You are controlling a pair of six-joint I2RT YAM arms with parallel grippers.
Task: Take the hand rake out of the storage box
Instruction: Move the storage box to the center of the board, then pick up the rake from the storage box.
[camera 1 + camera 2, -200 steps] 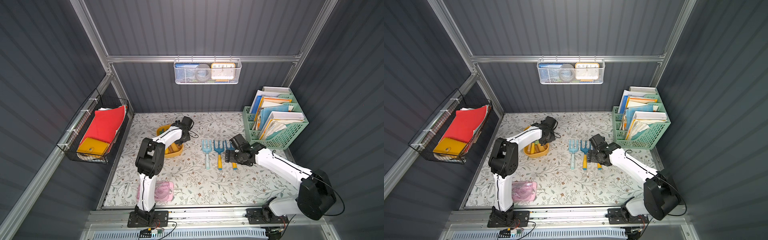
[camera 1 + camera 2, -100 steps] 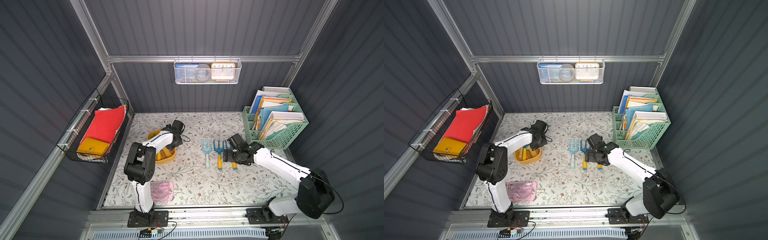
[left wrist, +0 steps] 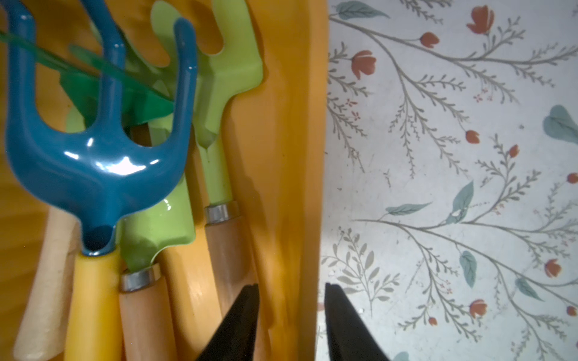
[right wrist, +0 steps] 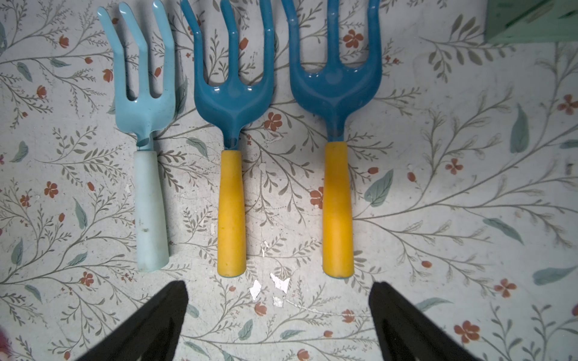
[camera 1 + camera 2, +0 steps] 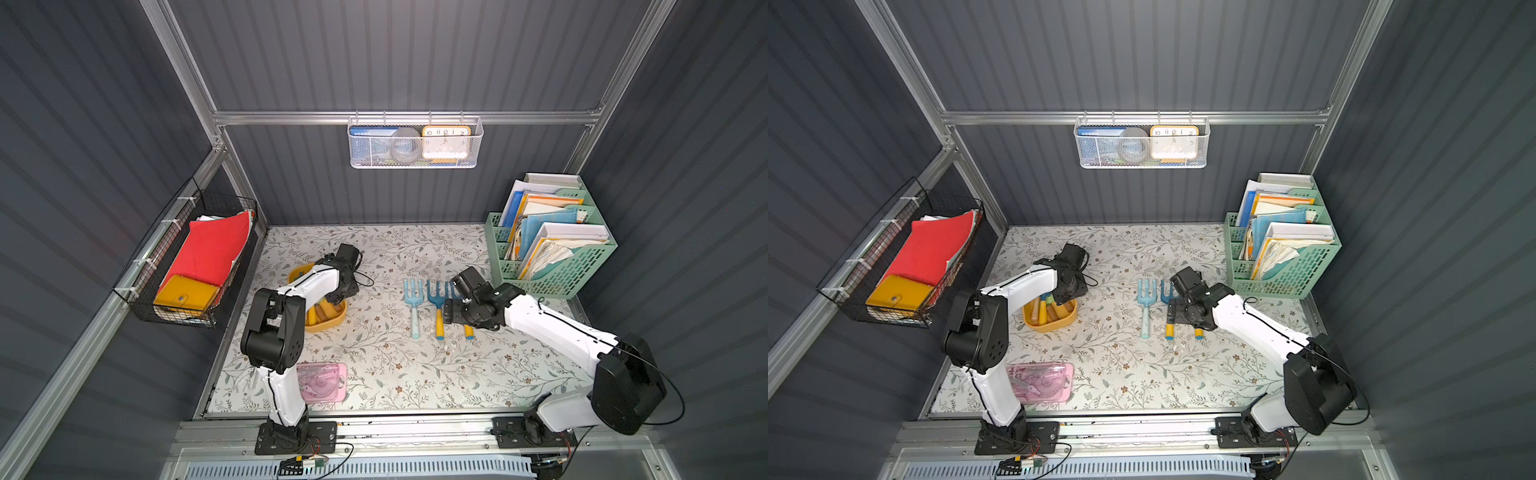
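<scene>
In both top views the mustard-yellow storage box (image 5: 332, 321) is sitting on the floral tabletop (image 5: 395, 365), with the left arm (image 5: 316, 284) reaching over it and hiding most of its contents. Well apart, the right arm (image 5: 540, 320) is hanging over a row of laid-out rakes (image 5: 413, 307).

In the left wrist view the left gripper (image 3: 290, 285) is standing with its jaws a little apart astride the box's side wall, one finger inside and one outside. It is carrying nothing but is shifting the box left by the wall between its fingers. The hand rake (image 3: 97, 162), dark blue with a yellow handle, is lying inside the box on top of lime-green tools (image 3: 219, 78) with wooden handles.

In the right wrist view the right gripper (image 4: 278, 283) is gaping wide and empty, just short of the handle ends of a pale-blue rake (image 4: 145, 156) and two dark-blue rakes (image 4: 231, 187).

Closing where the left jaws are standing would be seizing the wall, dragging the tub further or tipping it. The handles are lying packed together, so a descending finger may be catching a neighbour. The blue prongs, crossing the green heads, may be hooking them on the lift.
</scene>
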